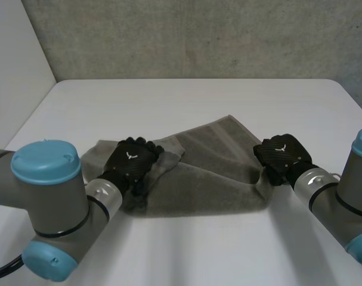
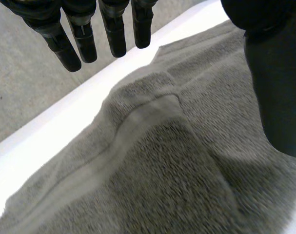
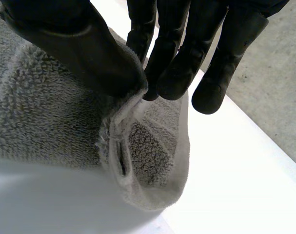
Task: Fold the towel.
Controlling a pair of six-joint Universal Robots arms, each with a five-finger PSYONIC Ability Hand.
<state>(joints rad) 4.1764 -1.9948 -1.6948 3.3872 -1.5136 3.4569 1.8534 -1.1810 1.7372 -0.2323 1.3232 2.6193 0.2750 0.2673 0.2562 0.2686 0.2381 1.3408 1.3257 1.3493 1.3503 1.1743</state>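
Note:
A grey towel [image 1: 210, 173] lies partly folded across the middle of the white table [image 1: 192, 101]. My left hand [image 1: 132, 159] hovers over the towel's left end with its fingers [image 2: 84, 39] straight and apart from the thumb, holding nothing; a folded-over corner of the towel [image 2: 152, 112] lies under its palm. My right hand [image 1: 282, 156] is at the towel's right edge. In the right wrist view its thumb [image 3: 84, 48] and fingers pinch the towel's hem [image 3: 138, 146], and the corner hangs below them.
A grey wall [image 1: 192, 36] runs behind the table's far edge. Bare white table lies in front of the towel and beyond it. My two arms come in from the near left and near right corners.

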